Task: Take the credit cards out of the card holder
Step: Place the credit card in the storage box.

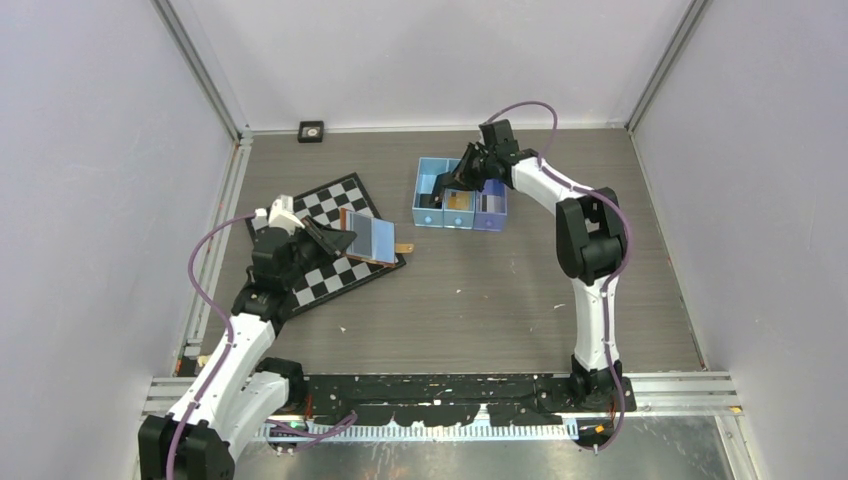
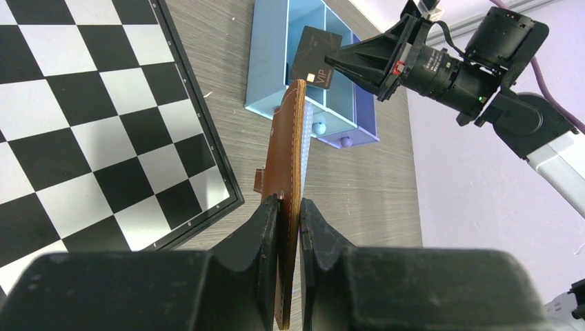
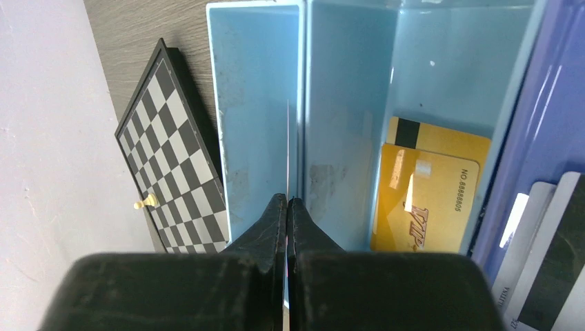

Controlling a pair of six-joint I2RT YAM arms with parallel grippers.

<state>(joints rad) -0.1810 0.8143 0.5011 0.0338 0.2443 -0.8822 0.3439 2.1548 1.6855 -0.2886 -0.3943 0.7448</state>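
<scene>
Well along — gold cards [image 3: 424, 200] lie in the tray [image 3: 303, 83]'s middle compartment; the right gripper [image 3: 287, 203] pinches a dark card [image 2: 316, 57] over its left one, and the left gripper [image 2: 288, 207] clamps the card holder [image 2: 290, 158] left of the tray — whether cards remain inside is unclear

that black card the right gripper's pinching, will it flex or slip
Probably stiff: the black card stands straight and unbent though the right gripper pinches only one edge. Likely very light: edge-on it is a hairline. Its smooth face might slip if the grip eases.
</scene>
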